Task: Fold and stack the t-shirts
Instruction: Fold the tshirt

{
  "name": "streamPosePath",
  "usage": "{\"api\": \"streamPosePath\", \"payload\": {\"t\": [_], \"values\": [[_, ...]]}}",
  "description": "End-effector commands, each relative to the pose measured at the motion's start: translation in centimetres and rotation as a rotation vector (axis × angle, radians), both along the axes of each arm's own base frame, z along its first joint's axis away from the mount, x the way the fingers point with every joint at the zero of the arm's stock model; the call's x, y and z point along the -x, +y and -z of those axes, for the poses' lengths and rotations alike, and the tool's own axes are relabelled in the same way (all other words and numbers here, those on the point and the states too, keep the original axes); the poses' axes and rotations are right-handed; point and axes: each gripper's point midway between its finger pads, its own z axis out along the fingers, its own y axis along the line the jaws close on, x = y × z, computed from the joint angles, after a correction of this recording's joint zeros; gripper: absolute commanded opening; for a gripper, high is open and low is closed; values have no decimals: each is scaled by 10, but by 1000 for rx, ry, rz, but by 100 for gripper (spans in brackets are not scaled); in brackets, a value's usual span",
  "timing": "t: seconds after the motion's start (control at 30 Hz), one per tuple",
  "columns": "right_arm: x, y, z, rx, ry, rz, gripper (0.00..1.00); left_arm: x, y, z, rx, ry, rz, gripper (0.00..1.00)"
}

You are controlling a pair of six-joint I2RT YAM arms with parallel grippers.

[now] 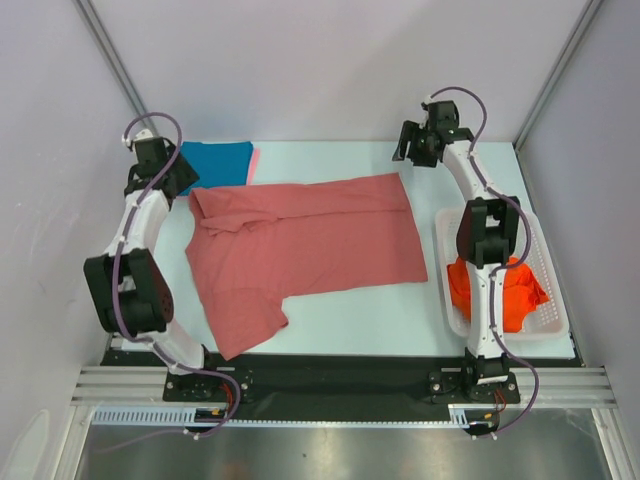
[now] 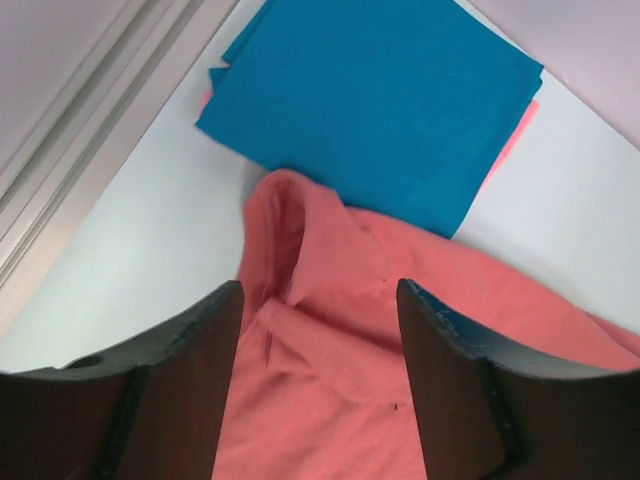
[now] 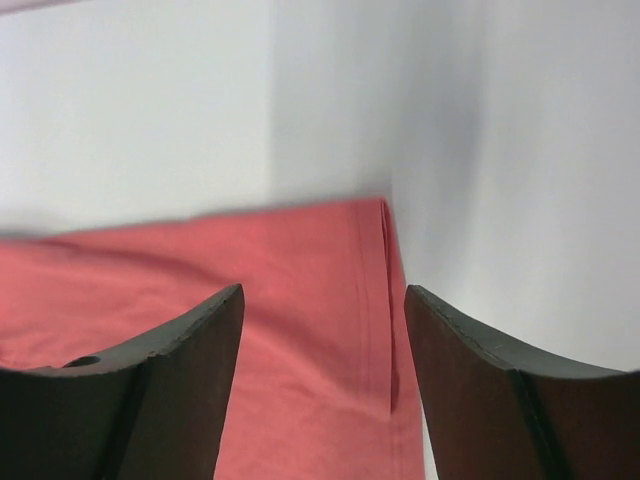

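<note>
The salmon-red t-shirt (image 1: 300,245) lies spread across the middle of the white table (image 1: 400,310), rumpled at its far-left end, with one flap trailing toward the near edge. The left gripper (image 2: 318,300) hangs over that rumpled far-left corner and the right gripper (image 3: 322,300) over the shirt's far-right hemmed corner, each with its jaws apart and nothing between them. A folded teal-blue t-shirt (image 1: 215,162) rests on a light pink t-shirt (image 1: 253,160) at the far left, just beside the salmon one, while orange-red t-shirts (image 1: 505,290) sit bunched in the white lattice basket (image 1: 555,300) at the right.
</note>
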Motion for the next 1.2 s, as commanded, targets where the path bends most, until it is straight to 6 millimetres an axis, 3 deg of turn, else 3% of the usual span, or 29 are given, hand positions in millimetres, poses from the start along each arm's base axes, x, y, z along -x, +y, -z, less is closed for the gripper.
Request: {"api": "streamPosePath", "payload": {"t": [0.0,0.17,0.3,0.47,0.67,0.77,0.8,0.97,1.03,1.07,1.17], "values": [[-22,0,9,-5,-42,-34,70,-34,-11,9,-15,22,157,64],[-37,3,23,-58,-71,-37,66,-50,-1,20,-4,59,150,54],[-42,2,33,-59,-71,-27,61,-56,-2,25,22,57,170,57],[-42,2,50,-70,-45,-21,58,-52,-4,43,36,103,183,57],[-41,5,56,-58,-34,-11,54,-41,-3,61,47,141,151,48],[-38,10,43,-12,-57,-24,56,-27,-6,49,42,88,132,49],[-35,13,36,9,-53,-29,59,-16,2,38,8,77,80,52],[-25,-4,-6,65,-54,30,64,32,14,13,-1,128,-93,65],[-13,-7,-12,77,-23,50,66,49,16,16,12,162,-155,66],[-7,-6,-27,71,-32,56,68,66,14,18,25,201,-177,67],[16,2,-36,86,12,43,69,101,3,31,91,269,-225,66]]}}
